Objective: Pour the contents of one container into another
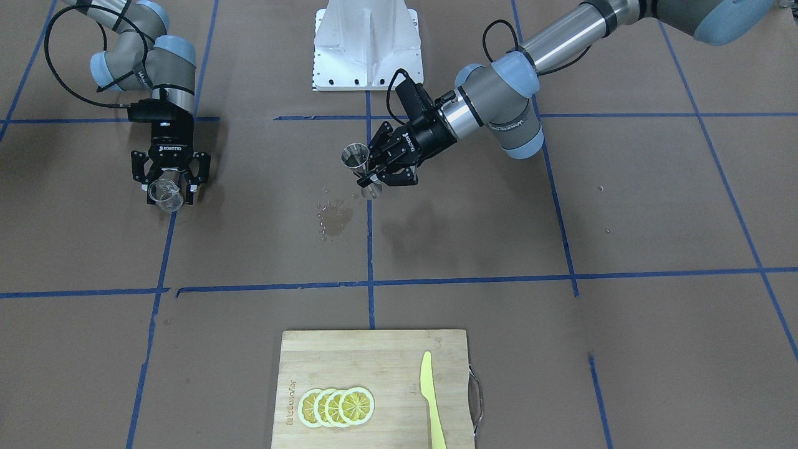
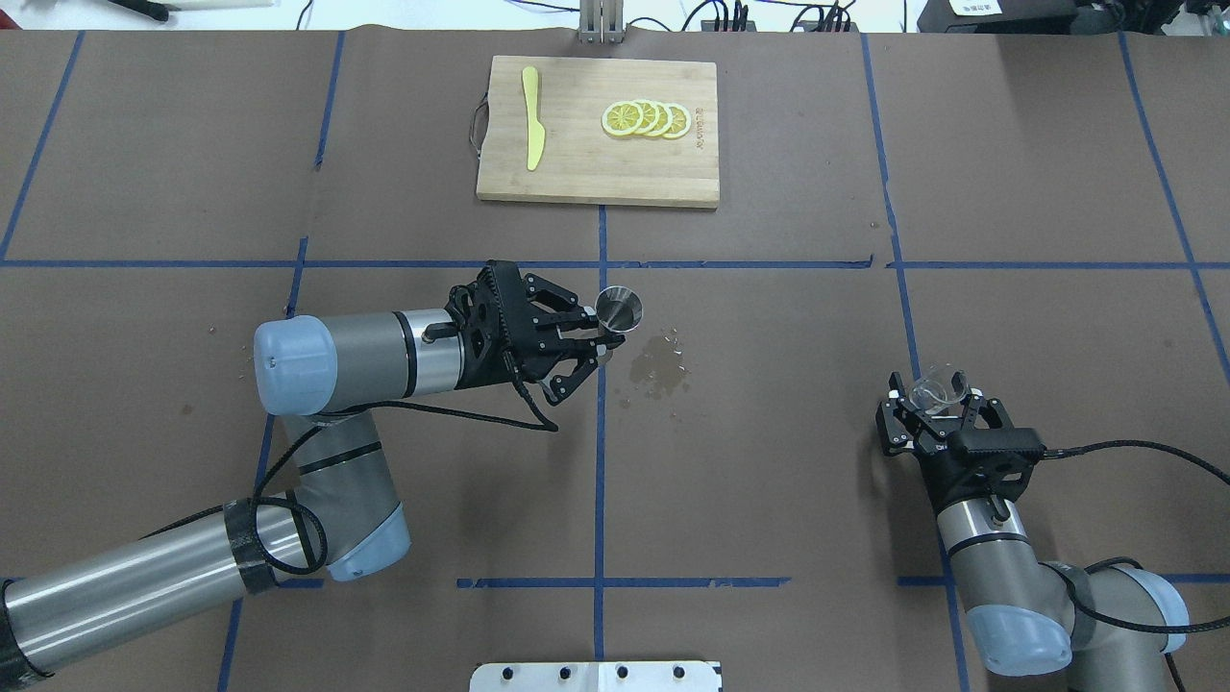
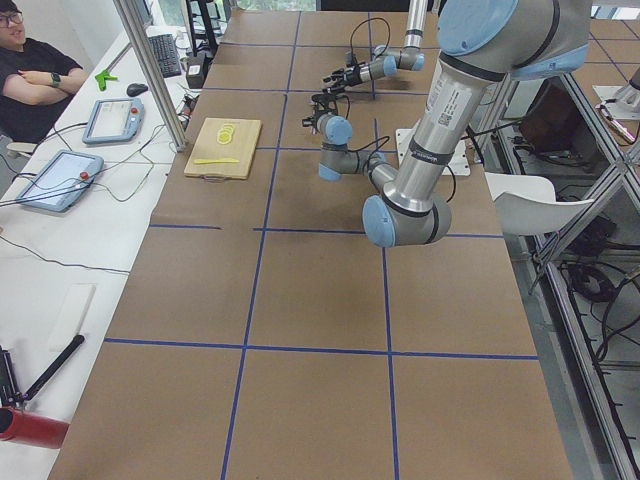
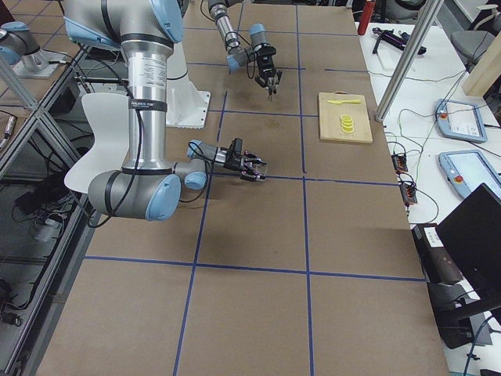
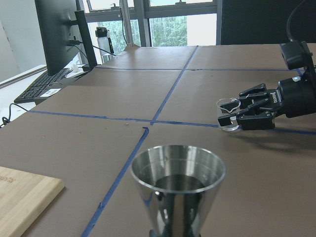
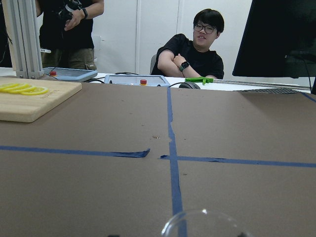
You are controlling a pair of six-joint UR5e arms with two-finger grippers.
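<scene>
The steel jigger (image 2: 618,309) is held upright near the table's centre line, with my left gripper (image 2: 601,338) shut on its narrow waist. The left wrist view shows the jigger's open upper cone (image 5: 177,182) close up, with dark liquid inside. Far off at the table's right side, my right gripper (image 2: 934,396) is opening around the small clear glass cup (image 2: 930,387), low over the table. In the front view the glass cup (image 1: 163,198) is at the left and the jigger (image 1: 356,156) in the middle. Only the glass cup's rim (image 6: 205,224) shows in the right wrist view.
A wet spill (image 2: 658,365) lies on the brown paper just right of the jigger. At the far edge a wooden cutting board (image 2: 577,173) carries lemon slices (image 2: 646,118) and a yellow knife (image 2: 531,130). Two people (image 6: 195,47) are beyond that edge.
</scene>
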